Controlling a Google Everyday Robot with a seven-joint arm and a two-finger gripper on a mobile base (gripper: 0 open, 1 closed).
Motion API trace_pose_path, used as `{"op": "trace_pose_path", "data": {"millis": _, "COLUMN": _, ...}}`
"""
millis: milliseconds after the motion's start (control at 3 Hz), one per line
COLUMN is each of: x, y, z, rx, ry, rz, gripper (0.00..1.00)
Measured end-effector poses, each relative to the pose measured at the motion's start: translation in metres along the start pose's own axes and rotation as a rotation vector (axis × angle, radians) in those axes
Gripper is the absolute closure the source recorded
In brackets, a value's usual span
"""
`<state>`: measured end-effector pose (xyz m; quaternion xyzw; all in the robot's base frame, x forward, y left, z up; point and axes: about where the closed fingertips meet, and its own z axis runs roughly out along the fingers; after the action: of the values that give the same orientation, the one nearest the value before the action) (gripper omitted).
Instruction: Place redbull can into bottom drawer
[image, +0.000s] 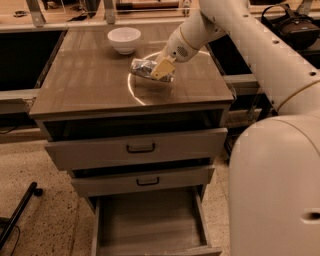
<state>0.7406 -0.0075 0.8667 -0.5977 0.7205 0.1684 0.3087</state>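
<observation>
Nearest, at the lower right, bulks the robot's white body (272, 190), and the arm (260, 45) rises from it up and over to the left. At the foot of the table, the bottom drawer (150, 222) stands pulled out, a plain wooden box with nothing showing inside it. Above it are the middle drawer (145, 181) and the top drawer (140, 148), each with a dark handle and each pushed in most of the way. On the brown tabletop (85, 85), right of centre, the can (142, 67) lies on its side inside a pale ring of light. The gripper (162, 70) is down at the can's right end, a yellowish pad lying across it; the jaws are clamped on the can. Farther back and to the left, well apart from the can, sits a white bowl (124, 39).
</observation>
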Motion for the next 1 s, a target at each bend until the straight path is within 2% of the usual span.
{"op": "trace_pose_path", "data": {"millis": 333, "x": -0.007, "y": 0.021, "z": -0.022, "rx": 0.021, "ry": -0.044, "rz": -0.01, "gripper": 1.0}}
{"op": "trace_pose_path", "data": {"millis": 667, "x": 0.006, "y": 0.067, "z": -0.033, "rx": 0.008, "ry": -0.095, "rz": -0.006, "gripper": 1.0}}
{"op": "trace_pose_path", "data": {"millis": 1000, "x": 0.005, "y": 0.067, "z": -0.034, "rx": 0.009, "ry": -0.096, "rz": -0.007, "gripper": 1.0}}
